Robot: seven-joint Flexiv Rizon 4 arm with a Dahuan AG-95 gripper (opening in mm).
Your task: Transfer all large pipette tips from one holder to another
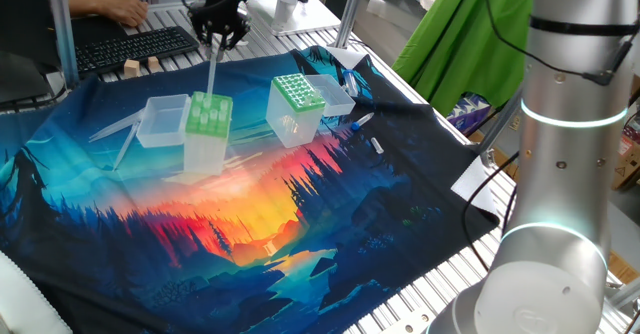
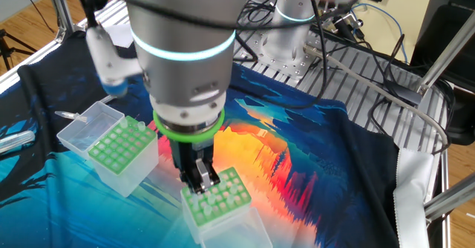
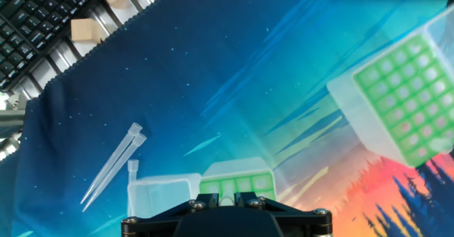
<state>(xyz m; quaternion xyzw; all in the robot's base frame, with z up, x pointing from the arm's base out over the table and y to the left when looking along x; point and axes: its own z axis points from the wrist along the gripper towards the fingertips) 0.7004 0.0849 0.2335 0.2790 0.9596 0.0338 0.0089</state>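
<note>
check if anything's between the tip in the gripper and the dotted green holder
Nothing visible does. The pipette tip hangs from the gripper above the light-green holder, and only bare cloth separates that from the dotted-grid holder. Loose tips lie on the other side.

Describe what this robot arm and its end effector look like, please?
The arm is built of thick, round silver-grey segments with glowing white-turquoise rings at the joints. A bright green band circles the wrist. Below it sits a small black end effector with two narrow fingers.
</note>
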